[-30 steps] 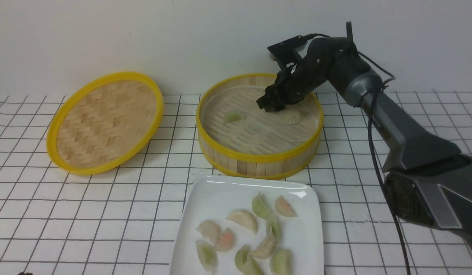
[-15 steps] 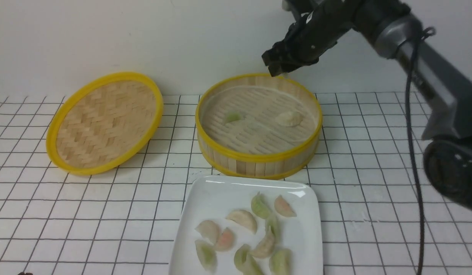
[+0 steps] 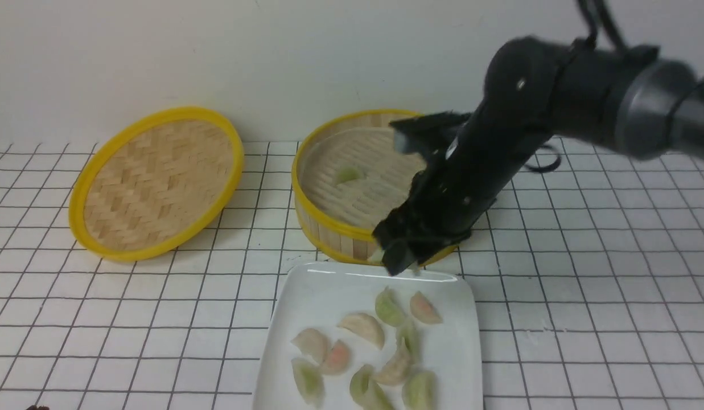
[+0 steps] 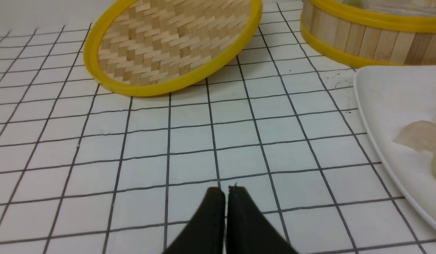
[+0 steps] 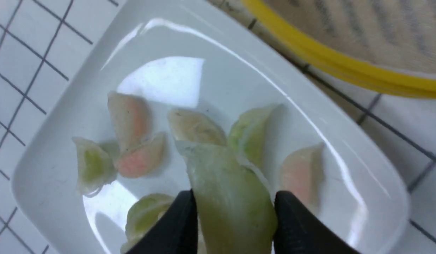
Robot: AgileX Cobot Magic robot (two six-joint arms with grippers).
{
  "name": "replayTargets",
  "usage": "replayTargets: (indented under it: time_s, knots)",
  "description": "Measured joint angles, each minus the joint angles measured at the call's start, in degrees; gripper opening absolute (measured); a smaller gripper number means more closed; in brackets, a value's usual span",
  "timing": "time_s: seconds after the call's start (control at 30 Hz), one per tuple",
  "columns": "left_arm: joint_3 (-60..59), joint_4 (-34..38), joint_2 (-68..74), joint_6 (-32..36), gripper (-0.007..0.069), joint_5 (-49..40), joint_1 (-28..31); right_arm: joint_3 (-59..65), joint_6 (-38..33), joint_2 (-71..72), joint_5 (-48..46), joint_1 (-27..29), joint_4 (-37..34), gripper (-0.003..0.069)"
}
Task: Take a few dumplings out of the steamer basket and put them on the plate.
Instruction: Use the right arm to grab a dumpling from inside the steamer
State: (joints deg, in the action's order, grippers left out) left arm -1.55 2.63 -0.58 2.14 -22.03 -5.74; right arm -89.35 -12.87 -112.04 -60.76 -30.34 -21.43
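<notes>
My right gripper (image 3: 400,259) hangs just above the far edge of the white plate (image 3: 329,285), in front of the steamer basket (image 3: 329,228). It is shut on a pale green dumpling (image 5: 221,169), which sticks out between the two black fingers (image 5: 182,218). Several dumplings (image 3: 363,327) lie on the plate, green, cream and pinkish. One green dumpling (image 3: 347,173) rests on the basket's slatted floor; the arm hides the floor's right part. My left gripper (image 4: 225,190) is shut and empty, low over the tiled table left of the plate (image 4: 387,106).
The flat woven lid (image 3: 155,182) with its yellow rim lies tilted at the left, near the back wall. The table is a white tiled surface with a black grid. The basket's wall (image 4: 362,42) stands close behind the plate.
The right arm rose out of the steamer basket, then swung down and forward over the plate's far edge, and took the green dumpling from the plate. The left gripper stays shut.
</notes>
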Motion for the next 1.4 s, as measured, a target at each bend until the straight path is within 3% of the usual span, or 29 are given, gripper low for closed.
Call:
replayTargets:
  time_s: [0.1,0.23,0.37,0.53,0.63,0.73,0.97,1.4]
  knots:
    - [0.0,0.0,0.0,0.0,-0.0006,0.0,0.0,0.9,-1.8,-3.7,8.5,-4.0,-0.9,0.0255]
    - [0.0,0.0,0.0,0.0,-0.0006,0.0,0.0,0.5,-2.5,-5.8,10.9,-5.1,-1.2,0.0288]
    - [0.0,0.0,0.0,0.0,-0.0006,0.0,0.0,-0.5,-2.6,-6.8,10.1,-5.2,-1.2,0.0451]
    - [0.0,0.0,0.0,0.0,-0.0006,0.0,0.0,-6.1,-2.5,-6.8,6.5,-4.8,3.3,0.0573]
    - [0.0,0.0,0.0,0.0,-0.0006,0.0,0.0,-9.7,-1.3,-6.8,6.7,-3.6,7.4,0.0581]
    - [0.0,0.0,0.0,0.0,-0.0006,0.0,0.0,-16.6,0.3,-8.1,8.8,1.4,12.9,0.0584]
    - [0.0,0.0,0.0,0.0,-0.0006,0.0,0.0,-30.4,0.0,-17.8,9.0,9.5,14.6,0.0585]
    - [0.0,0.0,0.0,0.0,-0.0006,0.0,0.0,-39.0,-3.2,-31.1,7.6,10.4,16.0,0.0576]
